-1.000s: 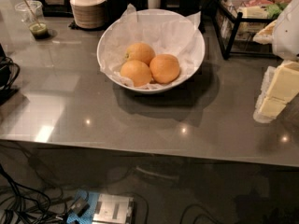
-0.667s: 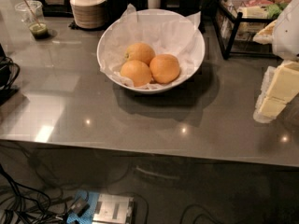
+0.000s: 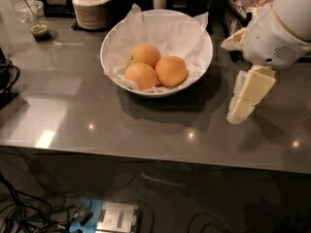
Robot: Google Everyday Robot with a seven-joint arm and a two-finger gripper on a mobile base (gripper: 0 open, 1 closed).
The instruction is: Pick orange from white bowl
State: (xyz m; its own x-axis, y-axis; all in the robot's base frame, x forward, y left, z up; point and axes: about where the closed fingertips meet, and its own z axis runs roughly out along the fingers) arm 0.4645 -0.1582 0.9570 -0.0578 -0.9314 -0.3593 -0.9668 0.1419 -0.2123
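The white bowl (image 3: 110,46), lined with crinkled white paper, stands on the grey table toward the back. Three oranges lie in it: one at the back left (image 3: 145,55), one at the front left (image 3: 141,75) and one at the right (image 3: 171,71), all touching. My gripper (image 3: 239,114) hangs from the white arm at the right. It points down and to the left, well above the table and to the right of the bowl, apart from it. It holds nothing.
A stack of small beige bowls (image 3: 91,6) and dark containers stand behind the bowl. A plastic cup with green liquid (image 3: 36,23) is at the back left. Black cables (image 3: 7,79) lie at the left edge. The table's front edge (image 3: 146,154) runs across below.
My gripper has moved left toward the bowl. The bowl and oranges have not moved.
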